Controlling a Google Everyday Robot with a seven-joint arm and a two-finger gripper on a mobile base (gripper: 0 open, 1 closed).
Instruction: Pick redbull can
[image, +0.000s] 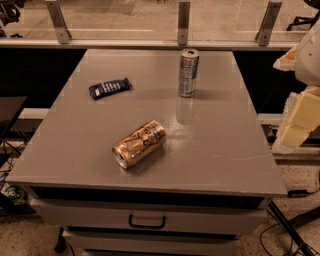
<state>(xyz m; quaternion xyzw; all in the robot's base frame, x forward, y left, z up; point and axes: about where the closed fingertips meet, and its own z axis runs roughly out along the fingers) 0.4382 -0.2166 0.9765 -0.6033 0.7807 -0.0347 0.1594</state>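
The redbull can (188, 73) is slim, silver and blue, and stands upright on the far middle-right of the grey table (225, 145). My gripper (294, 131) is pale cream and hangs at the right edge of the view, beyond the table's right side. It is well to the right of the can and nearer the front, touching nothing.
A wider gold can (139, 144) lies on its side near the table's front middle. A flat dark-blue snack wrapper (109, 88) lies at the far left. A drawer handle (147, 220) sits below the front edge. A glass railing (183, 22) runs behind the table.
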